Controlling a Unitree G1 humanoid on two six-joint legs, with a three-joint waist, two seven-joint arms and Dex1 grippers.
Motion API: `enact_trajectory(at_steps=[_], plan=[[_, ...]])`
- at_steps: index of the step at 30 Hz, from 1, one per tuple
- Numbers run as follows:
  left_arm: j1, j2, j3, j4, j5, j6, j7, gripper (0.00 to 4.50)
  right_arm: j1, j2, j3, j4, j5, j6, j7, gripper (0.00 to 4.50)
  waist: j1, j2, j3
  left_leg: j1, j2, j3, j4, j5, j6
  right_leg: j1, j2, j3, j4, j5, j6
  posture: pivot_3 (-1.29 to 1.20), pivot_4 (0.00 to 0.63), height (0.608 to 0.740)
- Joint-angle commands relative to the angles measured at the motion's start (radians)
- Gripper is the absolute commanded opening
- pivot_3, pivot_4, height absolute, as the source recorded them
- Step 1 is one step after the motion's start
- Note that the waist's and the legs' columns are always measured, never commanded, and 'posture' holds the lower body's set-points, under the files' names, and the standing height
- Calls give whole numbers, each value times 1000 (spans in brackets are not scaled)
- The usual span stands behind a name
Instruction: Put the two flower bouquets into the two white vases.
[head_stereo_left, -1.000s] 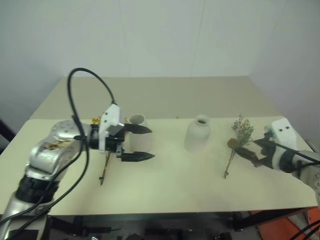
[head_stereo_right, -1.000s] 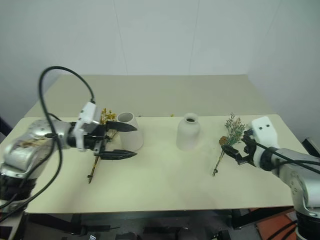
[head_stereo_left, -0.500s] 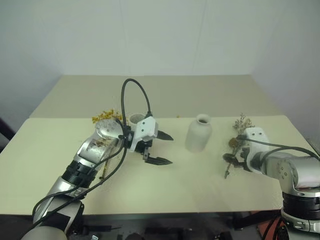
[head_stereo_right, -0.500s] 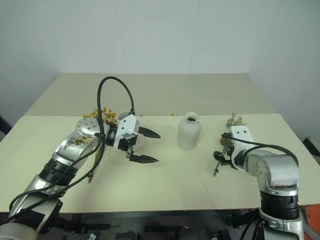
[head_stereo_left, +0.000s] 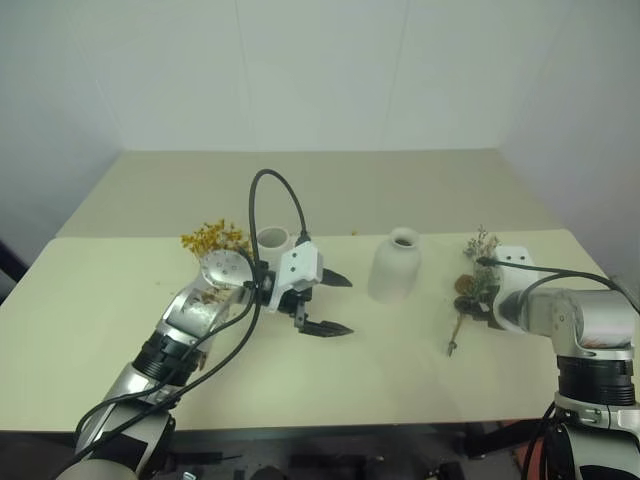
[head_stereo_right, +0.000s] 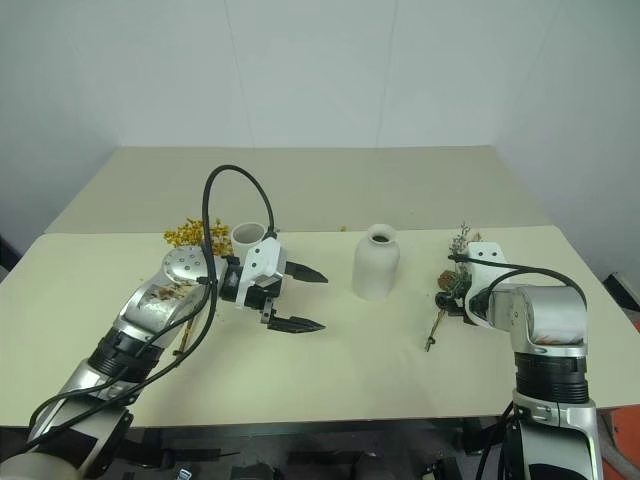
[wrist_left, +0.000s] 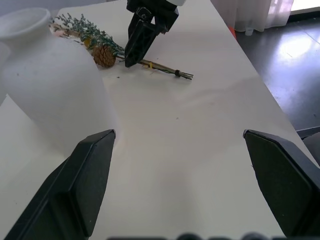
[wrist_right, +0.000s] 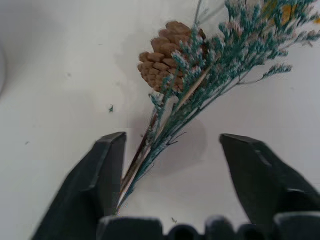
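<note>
Between the right gripper's (wrist_right: 167, 165) parted fingers the sprig (wrist_right: 200, 90) stems are framed, running lengthwise away from it; left gripper (head_stereo_left: 335, 303), spread wide, is held well apart.

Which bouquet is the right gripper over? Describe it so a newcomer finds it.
On the table, look past the bottle vase toward the robot's right edge: the sprig lies flat there, under the right gripper. It is small and grey-green with a pine cone, unlike the yellow spray by the cone vase.
</note>
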Motion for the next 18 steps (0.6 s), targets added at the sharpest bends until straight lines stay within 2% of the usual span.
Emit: enact_trajectory(at_steps=[1,7,8,14,18], plan=[[8,14,52,-64,-33,21,13,4500,-22,-21,5,15,-7,-39,19,2123,-2,0,0,0,0,0,0,0,0,0,0,0,0,0,0,0,150,740],[25,19,61,-74,-24,26,24,4500,-46,-17,12,31,-15,-55,22,147,-11,0,0,1,0,0,0,0,0,0,0,0,0,0,0,0,150,740],[25,21,62,-75,-25,27,24,4500,-50,-13,3,26,-18,-54,13,32,-12,0,0,0,0,0,0,0,0,0,0,0,0,0,0,0,150,740],[20,35,71,-72,-23,24,27,4500,-55,4,-78,-68,-43,-64,-60,32,-13,0,0,0,0,0,0,0,0,0,0,0,0,0,0,0,150,740],[21,53,84,-65,-25,22,28,4500,-47,31,-118,-273,-81,-306,-117,32,-16,1,1,0,0,0,0,0,0,-1,0,0,1,0,0,0,150,740]])
